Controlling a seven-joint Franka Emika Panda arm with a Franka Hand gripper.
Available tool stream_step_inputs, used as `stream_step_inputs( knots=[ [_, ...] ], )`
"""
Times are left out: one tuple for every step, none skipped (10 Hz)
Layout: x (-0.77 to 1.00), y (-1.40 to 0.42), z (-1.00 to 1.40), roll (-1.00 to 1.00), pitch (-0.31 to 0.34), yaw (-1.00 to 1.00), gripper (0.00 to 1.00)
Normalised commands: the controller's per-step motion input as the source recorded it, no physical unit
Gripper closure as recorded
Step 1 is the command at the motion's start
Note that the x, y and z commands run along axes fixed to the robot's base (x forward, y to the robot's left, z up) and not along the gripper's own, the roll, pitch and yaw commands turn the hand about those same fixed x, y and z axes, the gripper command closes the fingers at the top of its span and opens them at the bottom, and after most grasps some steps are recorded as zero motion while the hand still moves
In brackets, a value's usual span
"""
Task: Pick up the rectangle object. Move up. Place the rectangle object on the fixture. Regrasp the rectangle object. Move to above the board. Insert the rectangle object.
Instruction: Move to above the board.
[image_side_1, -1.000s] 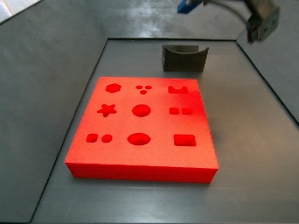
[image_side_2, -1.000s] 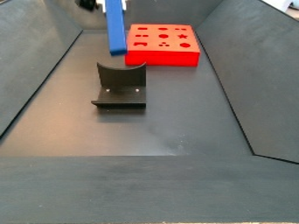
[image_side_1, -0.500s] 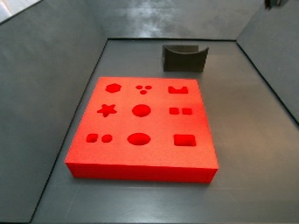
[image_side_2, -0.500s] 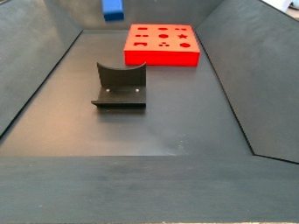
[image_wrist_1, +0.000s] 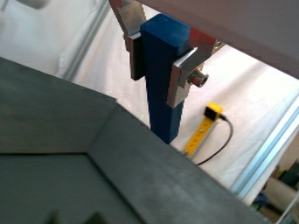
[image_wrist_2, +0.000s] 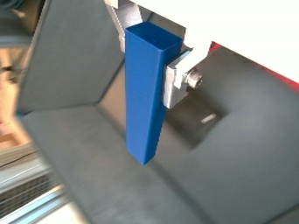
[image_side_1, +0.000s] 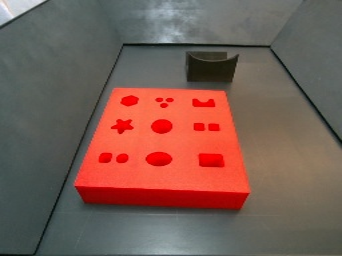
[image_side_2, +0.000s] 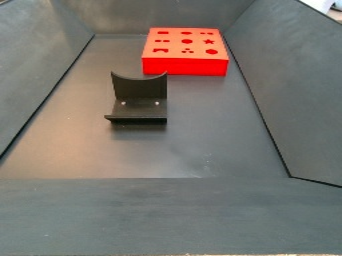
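In both wrist views my gripper (image_wrist_1: 158, 70) (image_wrist_2: 159, 77) is shut on the rectangle object (image_wrist_1: 167, 101) (image_wrist_2: 149, 96), a blue bar that hangs downward from between the silver fingers (image_wrist_1: 184, 80), high over the bin floor. Neither the gripper nor the bar shows in either side view. The red board (image_side_1: 163, 185) (image_side_2: 185, 67) with its shaped holes lies flat on the floor. The dark fixture (image_side_1: 210, 66) (image_side_2: 136, 98) stands apart from it with nothing on it.
Sloping grey walls (image_side_1: 54, 60) (image_side_2: 40, 70) close in the floor on all sides. Beyond the bin's rim, a yellow tool with a black cable (image_wrist_1: 208, 122) lies on a white surface.
The gripper and the blue bar have risen out of the top of both side views. One second ago the bar still showed at the top edge of one side view. Board and fixture are unmoved.
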Motion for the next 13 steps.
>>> stream_step_inputs(
  knots=[
    [-0.76, -1.0, 0.23, -1.0, -0.099, -0.07, 1.0],
    [-0.8, -1.0, 0.2, -1.0, -0.108, -0.07, 1.0],
    [-0.81, -1.0, 0.21, -1.0, -0.113, -0.08, 1.0],
    [-0.84, -1.0, 0.22, -1.0, -0.115, -0.08, 1.0],
    [-0.87, -1.0, 0.21, -1.0, -0.114, -0.08, 1.0],
    [-0.62, -0.66, 0.14, -1.0, -0.115, -0.09, 1.0],
    [-0.4, -0.37, 0.08, -1.0, -0.113, -0.1, 1.0],
    [-0.21, -0.15, 0.03, -1.0, -0.101, -0.1, 1.0],
    [-0.16, -0.1, 0.03, -1.0, -0.099, -0.1, 1.0],
    [-0.12, -0.05, 0.01, -1.0, -0.103, -0.1, 1.0],
    [-0.08, -0.01, 0.01, -0.84, -0.091, -0.08, 1.0],
    [-0.07, 0.01, 0.0, -0.55, -0.067, -0.04, 1.0],
    [-0.05, 0.01, 0.0, -0.42, -0.059, -0.04, 1.0]
  ],
)
